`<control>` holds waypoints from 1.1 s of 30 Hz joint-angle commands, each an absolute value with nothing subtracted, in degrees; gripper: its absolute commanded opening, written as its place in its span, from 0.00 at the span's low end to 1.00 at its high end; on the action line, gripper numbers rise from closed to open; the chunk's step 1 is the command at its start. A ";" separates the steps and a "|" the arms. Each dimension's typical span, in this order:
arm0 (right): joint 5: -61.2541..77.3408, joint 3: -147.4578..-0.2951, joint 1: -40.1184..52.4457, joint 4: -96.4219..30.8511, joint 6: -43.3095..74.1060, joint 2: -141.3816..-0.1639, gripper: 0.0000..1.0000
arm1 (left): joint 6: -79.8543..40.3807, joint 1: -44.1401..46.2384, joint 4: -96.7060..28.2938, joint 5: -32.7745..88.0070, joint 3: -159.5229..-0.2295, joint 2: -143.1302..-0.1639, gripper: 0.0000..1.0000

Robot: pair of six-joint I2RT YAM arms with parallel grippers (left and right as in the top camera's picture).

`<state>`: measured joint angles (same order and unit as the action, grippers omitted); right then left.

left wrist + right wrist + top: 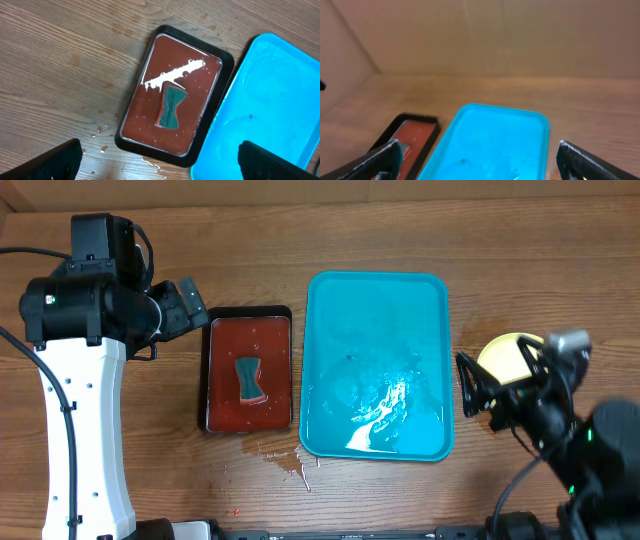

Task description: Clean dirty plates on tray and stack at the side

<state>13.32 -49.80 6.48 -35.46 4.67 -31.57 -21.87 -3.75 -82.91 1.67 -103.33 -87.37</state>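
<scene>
The turquoise tray (375,370) lies in the middle of the table with wet glare on its floor and no plates on it. It also shows in the left wrist view (270,100) and the right wrist view (495,145). A pale yellow-green plate (503,358) lies on the table right of the tray, partly hidden under my right arm; I cannot tell how many are stacked there. My right gripper (470,385) is open and empty by the tray's right edge. My left gripper (188,305) is open and empty, left of the dark red tray.
A black-rimmed dark red tray (249,370) stands left of the turquoise tray and holds a dark green sponge (249,378), also in the left wrist view (171,106). Water drops (285,460) lie on the wood in front of it. A cardboard wall stands at the back.
</scene>
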 commanded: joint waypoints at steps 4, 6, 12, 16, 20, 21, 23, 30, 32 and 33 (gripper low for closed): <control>9.02 -36.18 6.74 -31.20 4.43 -17.72 1.00 | -20.56 -3.36 -82.87 1.28 -104.29 -86.61 1.00; 8.99 -32.08 6.74 -30.24 4.43 -13.34 1.00 | -20.56 -3.36 -82.87 1.28 -104.29 -86.61 1.00; 9.04 -19.86 6.74 -25.17 4.47 -2.92 1.00 | -20.56 -3.36 -82.87 1.28 -104.29 -86.61 1.00; 9.06 -12.25 6.74 -16.75 4.47 -0.19 1.00 | -20.56 -3.36 -82.87 1.28 -104.29 -86.61 1.00; 9.08 -6.00 6.74 -8.82 4.49 -0.16 1.00 | -20.56 -3.36 -82.87 1.28 -104.29 -86.61 1.00; 9.08 -4.27 6.74 -6.17 4.47 -0.16 1.00 | -20.56 -3.36 -82.87 1.28 -104.29 -86.61 1.00; 9.06 -1.23 6.74 -1.08 4.47 -0.16 1.00 | -20.56 -3.36 -82.87 1.28 -104.29 -86.61 1.00; 9.04 -0.45 6.81 -0.56 4.45 -0.14 1.00 | -20.56 -3.36 -82.87 1.28 -104.29 -86.61 1.00; 9.02 -0.45 6.81 -0.58 4.45 -0.14 1.00 | -20.56 -3.36 -82.87 1.28 -104.29 -86.61 1.00; 9.02 -0.45 6.81 -0.69 4.45 -0.14 1.00 | -20.56 -3.36 -82.87 1.28 -104.29 -86.61 1.00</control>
